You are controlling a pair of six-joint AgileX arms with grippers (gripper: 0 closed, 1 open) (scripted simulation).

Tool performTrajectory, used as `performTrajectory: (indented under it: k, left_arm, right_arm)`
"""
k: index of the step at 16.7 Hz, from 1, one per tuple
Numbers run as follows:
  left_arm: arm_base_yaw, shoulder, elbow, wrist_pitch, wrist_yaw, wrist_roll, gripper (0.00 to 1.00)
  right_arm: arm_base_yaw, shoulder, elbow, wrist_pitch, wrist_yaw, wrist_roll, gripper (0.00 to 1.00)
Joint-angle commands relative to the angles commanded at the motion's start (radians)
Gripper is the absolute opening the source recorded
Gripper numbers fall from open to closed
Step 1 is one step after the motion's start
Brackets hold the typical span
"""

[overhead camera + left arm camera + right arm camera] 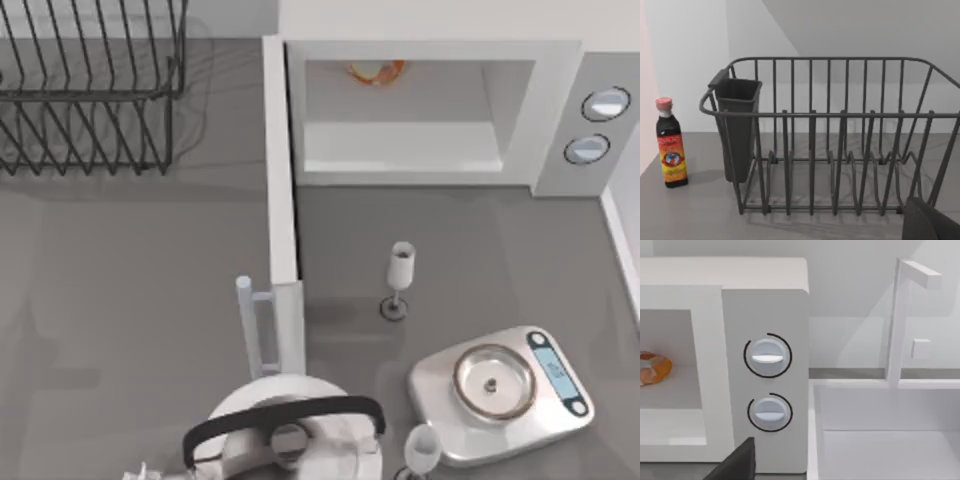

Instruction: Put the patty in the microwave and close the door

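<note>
The patty [377, 71] is lying inside the microwave [430, 50], at the cavity's back, toward 12 o'clock on the worktop [120, 300]; the door [282, 170] is standing wide open, swung toward 6 o'clock; either claw's state cannot be told.

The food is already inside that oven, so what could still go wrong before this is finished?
The door stands wide open, so it must swing shut past the wine glass close by; a wide sweep may topple it. The kettle sits right by the handle, crowding a grasp. The patty lies deep in the microwave, probably safe.
</note>
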Motion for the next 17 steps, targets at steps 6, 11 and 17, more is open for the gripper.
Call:
performTrajectory:
  k: [6,11,17]
  left_arm:
    - [-0.037,0.038,0.032,-0.015,-0.037,-0.009,0.0]
    - [-0.303,0.305,0.207,-0.118,-0.285,-0.086,0.0]
    - [-0.795,0.832,0.485,-0.277,-0.656,-0.255,0.0]
  right_arm:
    - [0.0,0.0,0.0,0.0,0.0,0.0,1.0]
    - [0.0,0.0,0.0,0.0,0.0,0.0,1.0]
    - [0.0,0.0,0.0,0.0,0.0,0.0,1.0]
